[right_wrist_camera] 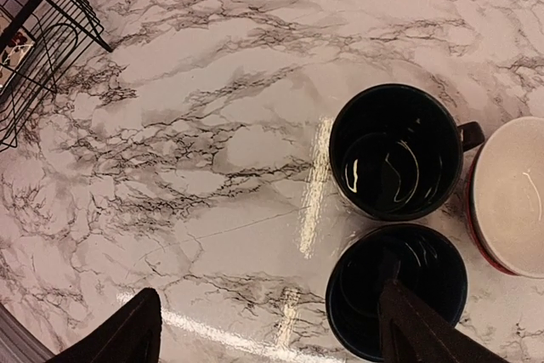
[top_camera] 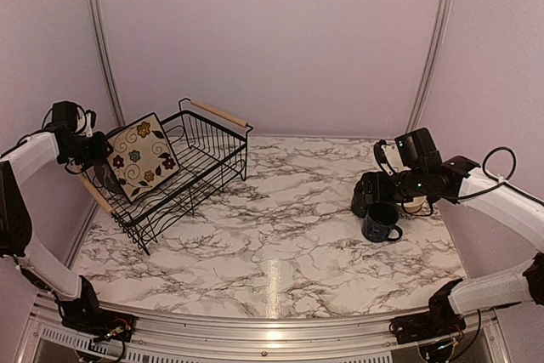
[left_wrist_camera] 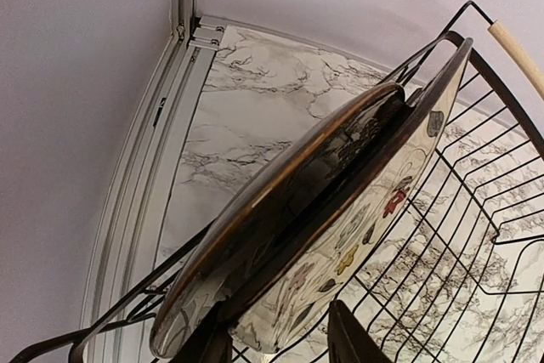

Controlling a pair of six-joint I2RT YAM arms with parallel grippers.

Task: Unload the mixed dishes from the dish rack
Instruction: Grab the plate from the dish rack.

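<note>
The black wire dish rack [top_camera: 191,167] stands at the table's left. The square cream flowered plate [top_camera: 142,156] leans upright in it, with a round dark glossy plate [left_wrist_camera: 280,184] right behind it. My left gripper [top_camera: 87,147] is at the plates' left edge. In the left wrist view it [left_wrist_camera: 280,344] is partly closed, with the square plate's [left_wrist_camera: 374,210] lower corner between its fingers and a gap at the right finger. My right gripper [top_camera: 374,186] is open and empty over two dark mugs [right_wrist_camera: 395,152] [right_wrist_camera: 397,291], its right finger [right_wrist_camera: 425,329] above the nearer one.
A bowl [right_wrist_camera: 510,195], white inside with a red outer wall, sits right of the mugs and shows in the top view [top_camera: 414,204]. The near mug [top_camera: 380,222] stands on the marble. The rack's wooden handle [top_camera: 219,113] is at the back. Side walls stand close.
</note>
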